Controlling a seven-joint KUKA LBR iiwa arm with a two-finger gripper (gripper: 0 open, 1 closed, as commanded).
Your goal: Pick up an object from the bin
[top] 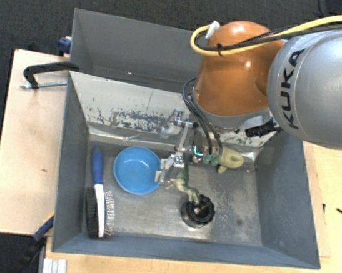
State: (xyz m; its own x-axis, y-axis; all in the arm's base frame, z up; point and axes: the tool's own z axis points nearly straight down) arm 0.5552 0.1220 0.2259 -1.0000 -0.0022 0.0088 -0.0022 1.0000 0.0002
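In the camera view the gripper hangs low in the middle of the grey bin, right at the right rim of a blue bowl. Whether it is open or closed, or has hold of anything, cannot be told. A black round object lies near its lower right, and a blue-handled brush lies along the left wall.

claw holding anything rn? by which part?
Cannot tell. The claw sits low beside the round blue plastic bowl's right rim; no hold on it shows.
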